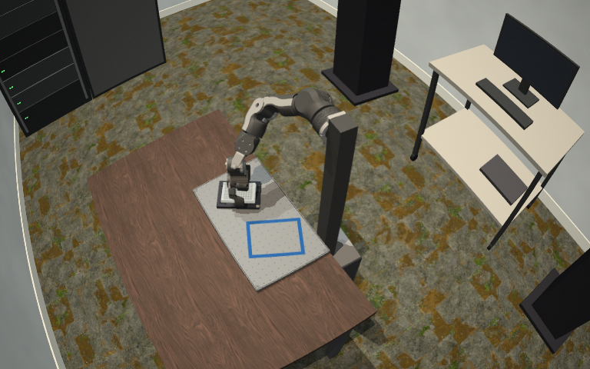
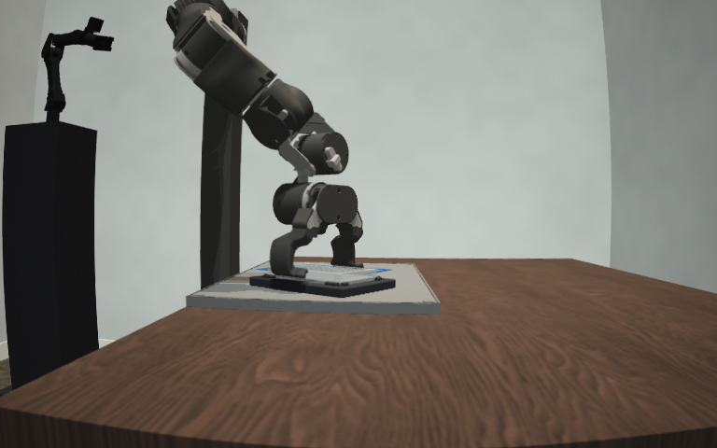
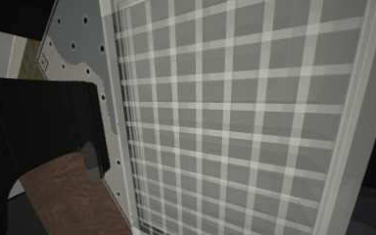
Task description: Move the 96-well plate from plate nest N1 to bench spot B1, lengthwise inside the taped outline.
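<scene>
One 96-well plate [image 1: 244, 194] is lying flat in one black plate nest [image 1: 239, 205], its grid of wells filling the wrist view [image 3: 234, 122]; one gripper [image 2: 317, 269] is straddling the plate from above, its two fingers [image 2: 288, 255] standing spread, one on each side of the plate, pinching nothing; whether the pads are touching the plate's sides cannot be told. The nest is sitting on one grey perforated deck [image 1: 289, 264], and one blue taped outline [image 1: 275, 237] is lying on the same deck, near the nest and apart from it, with nothing inside it. The deck is resting on one dark wooden table [image 1: 160, 274]; one arm [image 1: 270, 109] is reaching down from one dark post [image 1: 337, 182] standing at the table's edge. Around the table, a mottled brown and grey floor [image 1: 426, 274] is spreading to pale walls; one server rack [image 1: 28, 59], one light desk [image 1: 508, 132] carrying one monitor [image 1: 535, 59] and one keyboard [image 1: 504, 102], and one dark pedestal [image 2: 49, 249] bearing a small camera arm [image 2: 68, 55] are standing nearby.
</scene>
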